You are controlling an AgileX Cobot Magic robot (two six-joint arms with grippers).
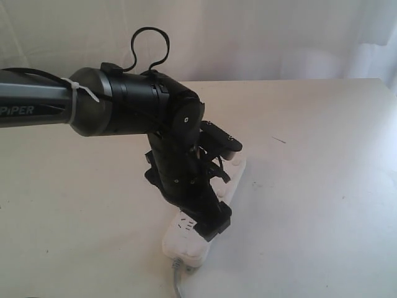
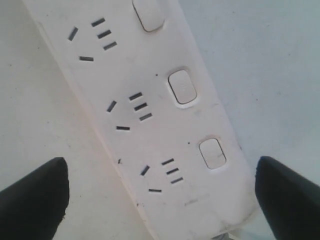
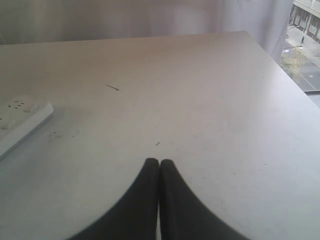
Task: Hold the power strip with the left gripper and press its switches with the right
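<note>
The white power strip (image 1: 232,180) lies at a slant on the table, its grey cord (image 1: 177,276) leading off the near end. My left gripper (image 1: 214,189) points down over it and hides most of it. In the left wrist view the left gripper (image 2: 161,165) is open, its black fingertips (image 2: 37,192) wide apart on either side of the power strip (image 2: 135,75) near the cord end. Three switches (image 2: 182,86) show along one edge. The right gripper (image 3: 159,162) is shut on nothing over bare table, with the strip's far end (image 3: 20,120) off to its side.
The white table (image 1: 322,186) stretches right of the strip. A pale curtain (image 1: 260,37) hangs behind the far edge. In the right wrist view the table's corner (image 3: 250,37) meets a window (image 3: 305,45).
</note>
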